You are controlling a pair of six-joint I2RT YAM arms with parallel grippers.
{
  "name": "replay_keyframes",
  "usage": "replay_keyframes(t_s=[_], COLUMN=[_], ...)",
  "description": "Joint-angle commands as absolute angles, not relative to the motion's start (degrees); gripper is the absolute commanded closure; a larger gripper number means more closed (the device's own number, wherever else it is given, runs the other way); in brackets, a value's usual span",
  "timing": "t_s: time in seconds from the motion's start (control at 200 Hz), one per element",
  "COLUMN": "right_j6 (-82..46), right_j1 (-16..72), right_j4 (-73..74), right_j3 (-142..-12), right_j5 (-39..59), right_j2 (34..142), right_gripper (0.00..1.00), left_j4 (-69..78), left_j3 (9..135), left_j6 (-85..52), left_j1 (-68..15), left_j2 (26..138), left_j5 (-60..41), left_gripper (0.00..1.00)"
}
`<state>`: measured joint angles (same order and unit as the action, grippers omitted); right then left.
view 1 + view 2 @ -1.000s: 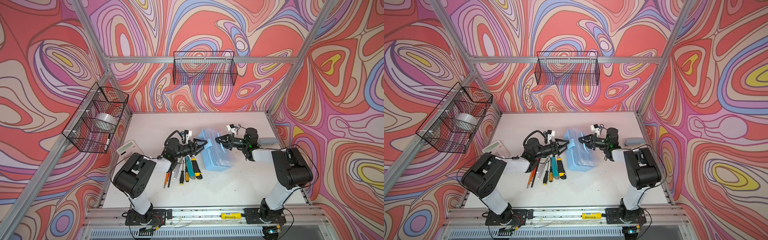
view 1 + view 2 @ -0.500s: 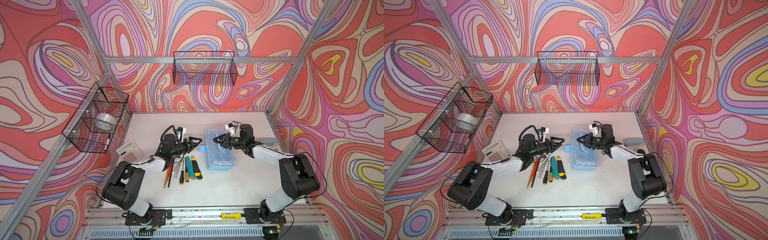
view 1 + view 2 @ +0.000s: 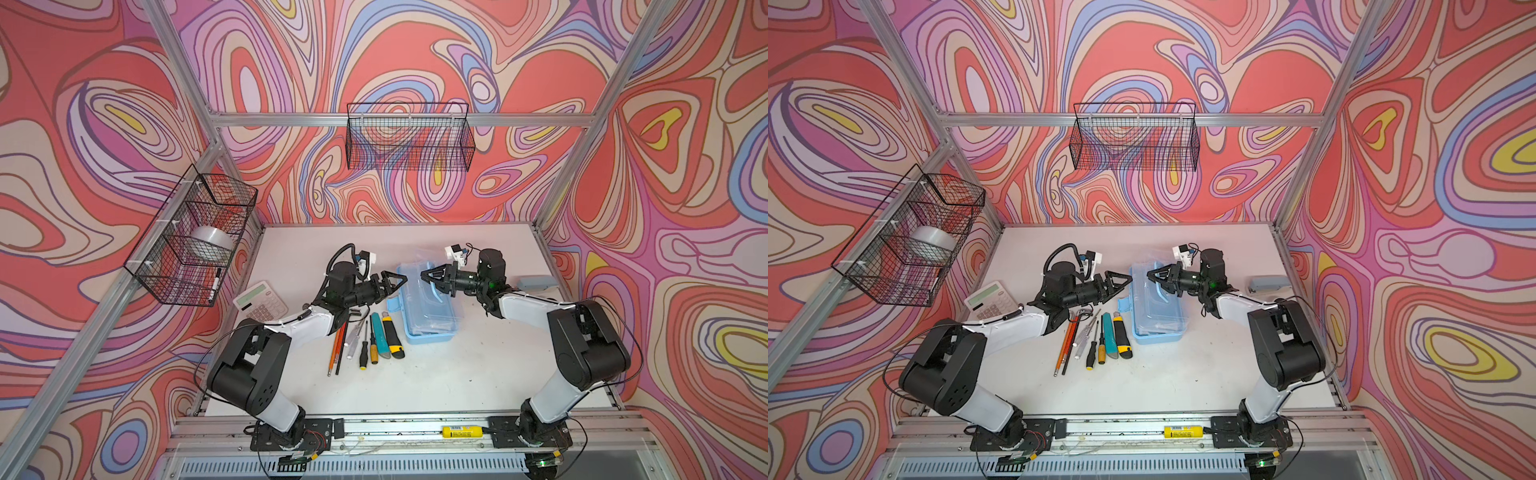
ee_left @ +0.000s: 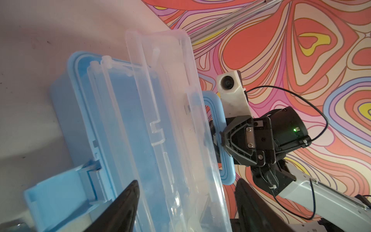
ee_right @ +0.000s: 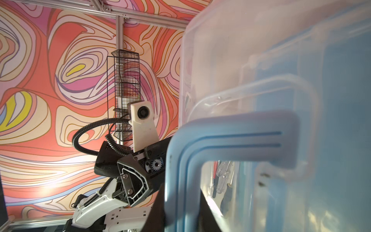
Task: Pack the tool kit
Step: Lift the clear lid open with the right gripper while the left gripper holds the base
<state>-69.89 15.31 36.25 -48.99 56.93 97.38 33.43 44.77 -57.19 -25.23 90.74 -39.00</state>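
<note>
Lid (image 4: 170,90) risen; right jaws clench handle (image 5: 230,130), plain in wrist views; left jaws released.

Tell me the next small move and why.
Probably swing the clear lid fully back with the right gripper, which is shut on its blue handle: the lid stands only partly raised over the light-blue box, and the screwdrivers and utility knives lie outside beside it.

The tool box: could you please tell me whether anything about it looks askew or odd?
Nothing damaged. The tool box sits with its clear lid partly raised, the right gripper pinching the blue handle, and its blue latch sticking out unfastened beside the tools.
</note>
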Motion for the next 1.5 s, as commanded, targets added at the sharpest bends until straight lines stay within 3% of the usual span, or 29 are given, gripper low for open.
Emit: replay_keyframes(t_s=[0.0,0.295,0.496,0.736,0.821,1.102,1.492], right_j6=[-76.51,-75.03,-66.2,-57.64,-54.27,-39.09,-34.53], right_j1=[15.23,15.1,14.51,13.36,12.86,10.57,7.36], right_j4=[50.6,48.07,34.88,21.96,16.09,-12.1,-22.59], right_j3=[-47.8,-47.02,-48.12,-50.39,-51.43,-58.76,-58.44], right_j5=[59.77,60.73,59.59,57.21,55.44,37.51,20.43], right_j2=[98.31,96.99,94.53,90.79,89.48,80.95,68.69], right_gripper=[1.0,1.0,1.0,0.48,0.39,0.37,0.37], left_j4=[34.56,39.51,41.37,39.56,38.82,34.91,30.05], left_j3=[47.18,51.25,53.93,55.61,56.05,60.5,74.53], left_j6=[-56.77,-59.59,-61.23,-60.58,-60.28,-58.89,-58.4], left_j1=[-25.92,-26.72,-27.57,-28.33,-28.46,-30.57,-36.0], left_j2=[93.46,98.66,100.37,99.72,99.36,99.73,107.05], left_j5=[-39.97,-41.25,-41.31,-40.85,-40.59,-39.98,-39.99], left_gripper=[0.24,0.23,0.23,0.23,0.23,0.23,0.23])
